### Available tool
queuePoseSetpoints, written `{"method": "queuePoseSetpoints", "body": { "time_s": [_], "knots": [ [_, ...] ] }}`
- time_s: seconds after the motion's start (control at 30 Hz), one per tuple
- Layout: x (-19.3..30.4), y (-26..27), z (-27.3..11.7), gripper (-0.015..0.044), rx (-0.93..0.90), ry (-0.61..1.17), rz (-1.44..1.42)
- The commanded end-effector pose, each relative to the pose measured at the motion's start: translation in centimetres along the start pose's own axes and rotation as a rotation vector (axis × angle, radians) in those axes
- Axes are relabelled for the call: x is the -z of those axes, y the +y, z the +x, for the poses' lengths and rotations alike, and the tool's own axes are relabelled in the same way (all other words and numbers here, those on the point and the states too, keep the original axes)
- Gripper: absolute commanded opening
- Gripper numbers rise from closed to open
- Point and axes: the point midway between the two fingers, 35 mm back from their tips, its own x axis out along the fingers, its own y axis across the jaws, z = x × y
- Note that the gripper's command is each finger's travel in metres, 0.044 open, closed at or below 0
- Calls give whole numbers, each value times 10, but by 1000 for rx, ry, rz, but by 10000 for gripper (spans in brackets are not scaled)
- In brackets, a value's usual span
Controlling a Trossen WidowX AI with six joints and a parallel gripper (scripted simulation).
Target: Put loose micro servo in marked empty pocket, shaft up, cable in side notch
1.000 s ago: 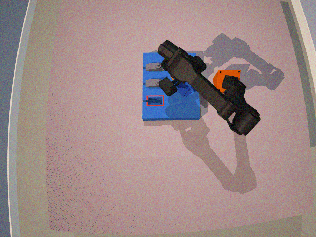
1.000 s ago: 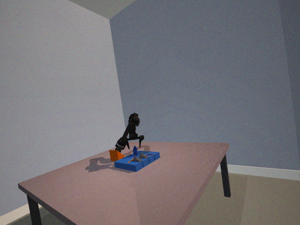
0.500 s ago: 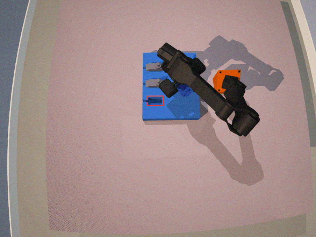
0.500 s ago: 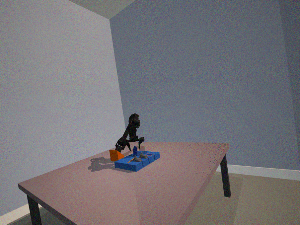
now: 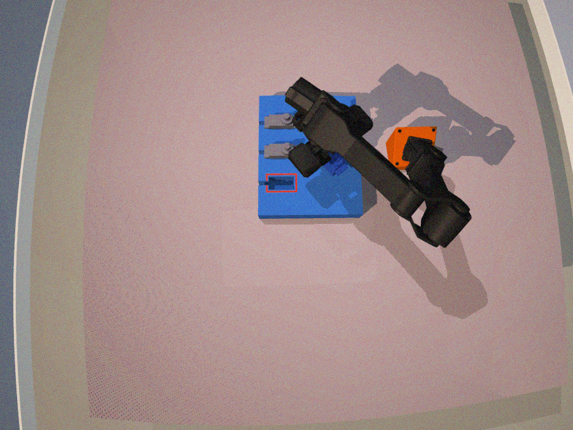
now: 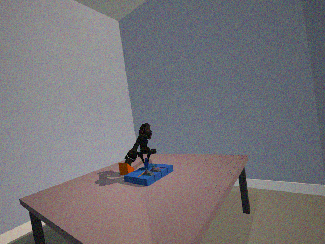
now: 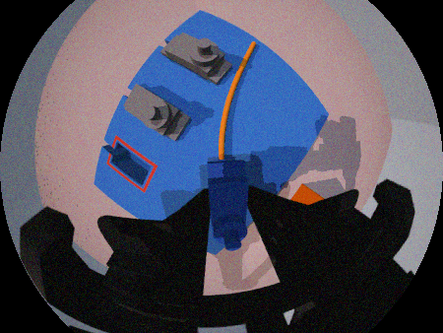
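The loose micro servo (image 5: 338, 165) (image 6: 146, 165) (image 7: 227, 202) is dark blue and stands on the blue deck (image 5: 305, 205) (image 6: 135, 180) (image 7: 281, 118), its narrower round end uppermost. My gripper (image 6: 146, 162) (image 7: 226, 192) is shut on it, one black finger against each side. Whether its base touches the deck is hard to tell. Its orange cable (image 6: 142, 174) (image 7: 226, 115) runs from its far end across the deck in the wrist view. The red-outlined pocket (image 5: 281, 183) (image 7: 130, 165) is empty, its side notch at the deck edge. In the top view the arm hides the fingertips.
Two grey servos (image 5: 277, 121) (image 5: 276, 150) (image 7: 194, 56) (image 7: 155, 110) sit in the deck's other pockets, shafts up, between the cable and the notched edge. An orange wedge-shaped block (image 5: 393, 148) (image 6: 124, 168) (image 7: 306, 195) stands beside the deck near the arm's base.
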Motion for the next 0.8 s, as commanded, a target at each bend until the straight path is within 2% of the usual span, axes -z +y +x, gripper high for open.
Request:
{"method": "queuePoseSetpoints", "body": {
  "time_s": [0.0,0.03,0.2,0.57,0.77],
  "knots": [
    [0,0,-4,26,-2,-1,3],
    [0,0,-7,0,-2,-1,3],
    [4,-1,-29,0,-1,-1,4],
    [-2,9,-30,0,-1,-1,3],
    [13,21,-30,0,-2,0,4]
  ]
}}
